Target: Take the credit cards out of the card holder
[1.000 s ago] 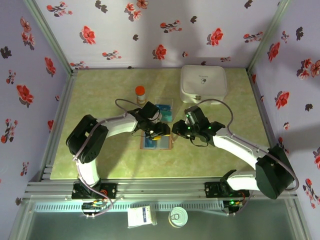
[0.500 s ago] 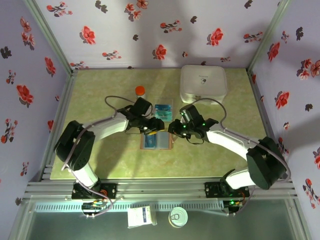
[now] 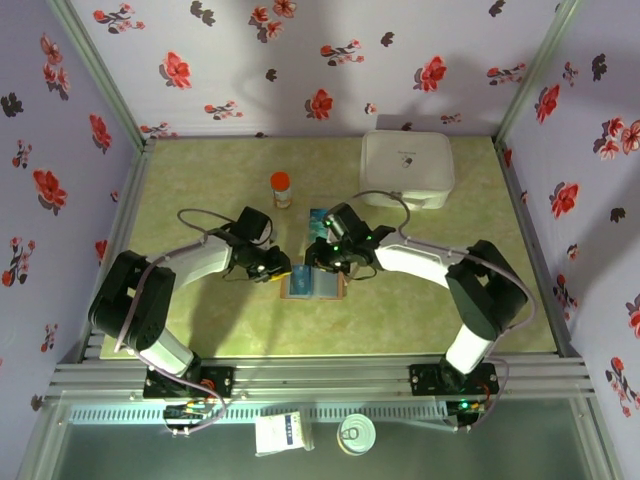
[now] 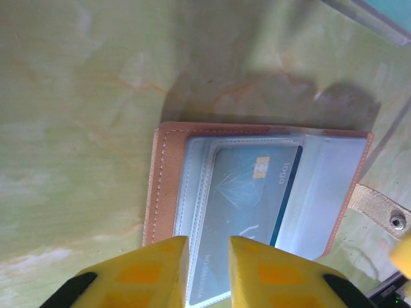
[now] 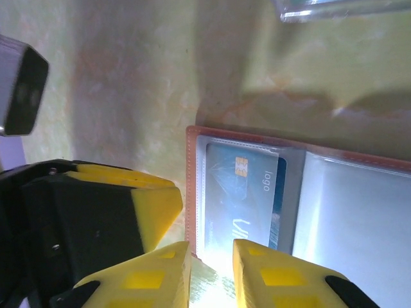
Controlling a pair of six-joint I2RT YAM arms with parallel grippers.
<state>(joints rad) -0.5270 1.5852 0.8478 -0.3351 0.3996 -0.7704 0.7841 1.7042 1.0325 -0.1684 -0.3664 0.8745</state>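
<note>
Green table [image 3: 200,190] bears the open card holder [image 3: 318,286] at its middle, left gripper [image 4: 209,269] and right gripper [image 5: 212,273] both narrowed over it, apparently empty; the teal credit card [image 4: 247,205] sits pocketed, so extraction is barely begun and likely needs pinning, pinching, sliding.

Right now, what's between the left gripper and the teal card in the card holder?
Nothing: in the left wrist view the teal card runs up to the fingertips of the left gripper.

Open card holder [image 3: 313,285] flat; left end effector [image 3: 277,268] beside, right end effector [image 3: 322,258] over far edge.
</note>
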